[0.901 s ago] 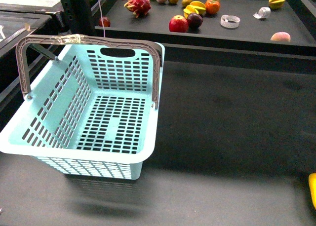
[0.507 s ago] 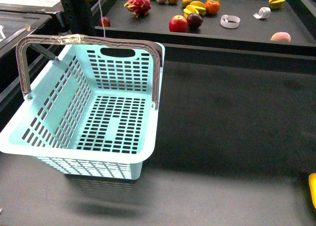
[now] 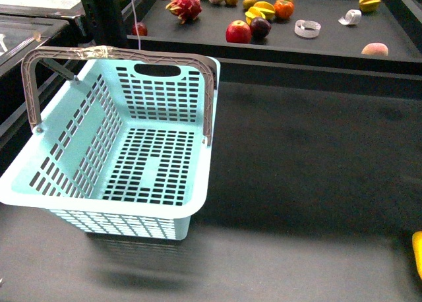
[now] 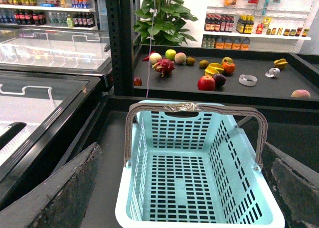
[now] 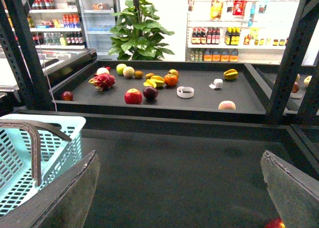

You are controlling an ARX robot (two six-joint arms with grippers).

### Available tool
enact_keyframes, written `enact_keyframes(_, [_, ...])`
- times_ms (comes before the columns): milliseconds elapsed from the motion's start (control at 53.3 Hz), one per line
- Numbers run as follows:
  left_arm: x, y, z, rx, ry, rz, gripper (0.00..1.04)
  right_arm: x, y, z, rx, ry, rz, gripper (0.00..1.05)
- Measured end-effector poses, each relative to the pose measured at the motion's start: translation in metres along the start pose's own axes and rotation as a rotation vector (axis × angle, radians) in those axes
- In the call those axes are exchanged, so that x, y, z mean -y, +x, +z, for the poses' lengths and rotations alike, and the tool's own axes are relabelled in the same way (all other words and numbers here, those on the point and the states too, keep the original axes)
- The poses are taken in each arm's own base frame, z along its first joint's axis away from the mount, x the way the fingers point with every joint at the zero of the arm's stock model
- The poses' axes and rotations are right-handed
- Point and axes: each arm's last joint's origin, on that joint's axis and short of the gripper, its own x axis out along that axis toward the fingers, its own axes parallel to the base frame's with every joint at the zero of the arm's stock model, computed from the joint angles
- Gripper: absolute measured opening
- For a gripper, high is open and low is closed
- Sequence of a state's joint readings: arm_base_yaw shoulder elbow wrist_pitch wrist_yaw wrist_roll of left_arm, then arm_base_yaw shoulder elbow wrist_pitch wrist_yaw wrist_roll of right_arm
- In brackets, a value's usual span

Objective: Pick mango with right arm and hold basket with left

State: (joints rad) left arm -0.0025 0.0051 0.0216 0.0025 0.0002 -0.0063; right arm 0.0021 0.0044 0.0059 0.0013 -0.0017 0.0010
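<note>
- Front view: the basket (image 3: 99,206) sits on the left part of the dark desk (image 3: 310,157). Its grey-brown handles (image 3: 119,53) are swung up together over the far wall, with tape wound round the top.
- The mango (image 3: 417,252) is on the near right of the desk, well apart from the basket. Only a yellow-orange sliver shows (the frame edge cuts off the rest).
- Neither arm shows in the front view.
- The left tool (image 4: 180,153) is spread wide. Its worn grey fingers (image 4: 75,188) stand far apart and pinch nothing, and the basket lies out ahead, framed between them.
- The right tool (image 5: 179,156) is spread just as wide, fingers (image 5: 294,188) far apart with nothing between them. It looks over bare desk, with one corner of the basket in sight.
- A small red shape (image 5: 274,223) sits by one right finger; I cannot tell what it is.
- The raised shelf (image 3: 330,41) at the back holds a red apple (image 3: 238,32), a dragon fruit (image 3: 184,7), a star fruit (image 3: 369,2) and a pink-peach fruit (image 3: 374,49), all far from the mango.
</note>
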Motion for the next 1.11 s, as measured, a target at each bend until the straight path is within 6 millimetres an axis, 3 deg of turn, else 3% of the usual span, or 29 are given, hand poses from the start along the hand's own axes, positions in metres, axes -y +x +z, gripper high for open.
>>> enact_keyframes(75, [0.000,0.000,0.000,0.005,-0.003,0.029,0.97,0.000,0.000,0.000,0.000,0.000,0.000,0.96])
enact_keyframes(131, [0.002,0.002,0.008,0.082,-0.063,0.254,0.97,0.000,0.000,0.000,0.000,0.000,0.000,0.96])
enact_keyframes(244, [0.007,0.006,0.003,0.029,-0.117,0.432,0.97,0.000,0.000,0.000,0.000,0.000,0.000,0.96])
enact_keyframes(300, [0.009,0.014,0.001,-0.019,-0.161,0.434,0.97,0.000,0.000,0.000,0.000,0.000,0.000,0.96])
enact_keyframes(544, [0.019,0.061,0.025,-0.031,-0.390,0.386,0.97,0.000,0.000,0.000,0.000,0.000,0.000,0.96])
enact_keyframes(1107, [0.029,0.131,0.001,-0.152,-0.743,0.353,0.97,0.000,0.000,0.000,0.000,0.000,0.000,0.96])
